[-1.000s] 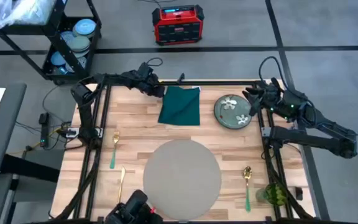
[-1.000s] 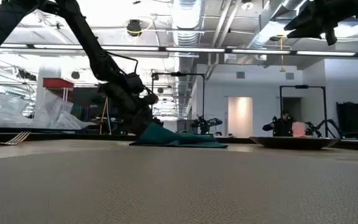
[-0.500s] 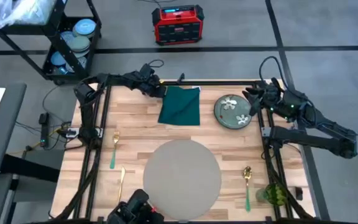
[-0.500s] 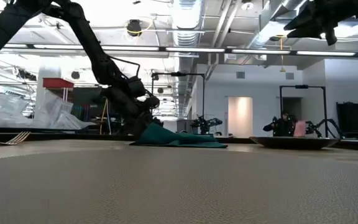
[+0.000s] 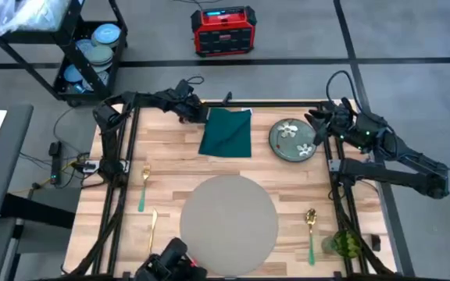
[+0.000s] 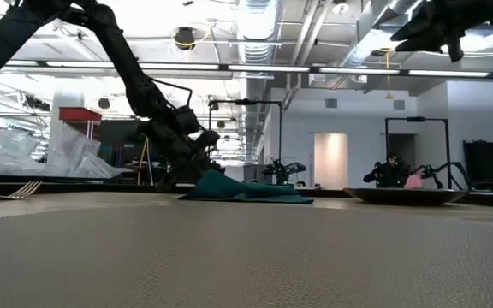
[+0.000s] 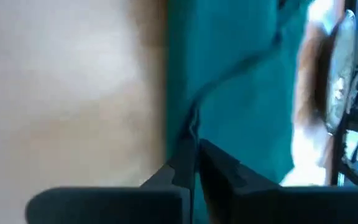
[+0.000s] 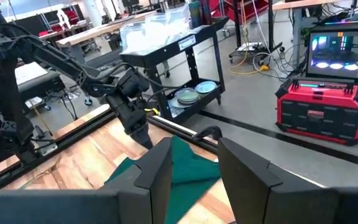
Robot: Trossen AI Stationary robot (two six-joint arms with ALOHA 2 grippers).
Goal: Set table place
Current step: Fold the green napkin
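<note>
A dark green napkin [image 5: 226, 131] lies folded on the table [image 5: 170, 156] at the far middle, with its left corner raised [image 6: 205, 177]. My left gripper [image 5: 201, 115] is shut at that far left corner. The round grey placemat [image 5: 229, 215] lies flat at the near middle. A grey-green flowered plate [image 5: 293, 140] rests to the right of the napkin. My right gripper [image 5: 317, 125] hangs open high above the table beside the plate's right rim, holding nothing. My left gripper meets the napkin at its left edge [image 7: 191, 121], near the far corner. The shut fingers [image 7: 182, 165] come slanting down from the table's far left, and a crease in the cloth runs into their tips. The rest of the napkin lies on the table.
A fork and a knife lie left of the placemat, and a spoon [image 5: 311, 226] lies to its right. A green glass [image 5: 346, 243] stands at the near right corner. A black cart of dishes [image 5: 92, 47] and a red box [image 5: 223, 30] stand beyond the table.
My left arm has shifted its pose a little, and its gripper has come down slightly at the napkin's far left corner. The napkin lies as before.
</note>
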